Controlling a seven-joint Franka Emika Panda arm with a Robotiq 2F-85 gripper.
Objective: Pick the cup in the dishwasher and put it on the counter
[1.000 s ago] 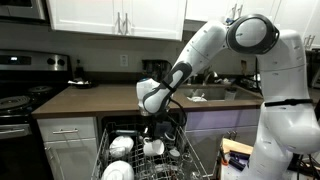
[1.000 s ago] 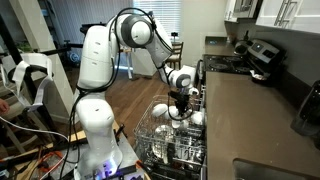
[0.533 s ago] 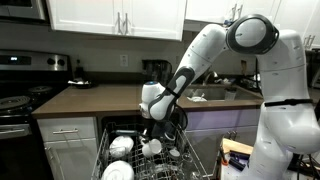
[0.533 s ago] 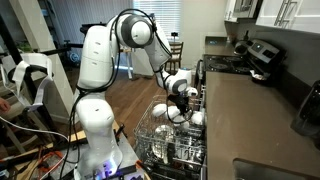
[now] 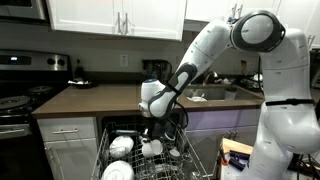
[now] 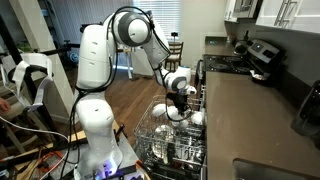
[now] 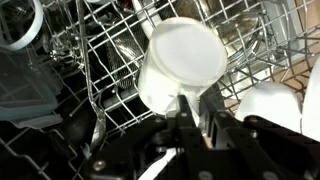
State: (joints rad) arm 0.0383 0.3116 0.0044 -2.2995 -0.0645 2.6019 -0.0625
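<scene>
I'm on the grasp: my gripper (image 7: pixel 200 120) looks pinched shut on the handle of the cup (image 7: pixel 181 58), at twelve o'clock from the fingers, low in the dishwasher (image 5: pixel 150 165) rack. Next comes opening the gripper, letting go of the cup there in the rack. The arm arches over, wrist pointing down.

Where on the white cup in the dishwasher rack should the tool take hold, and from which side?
Likely the handle of the cup, pinched from above. It sits tilted in the wire rack with a flat round end facing up, so its handle is open from the top; a white dish crowds one side. The handle shows.
</scene>
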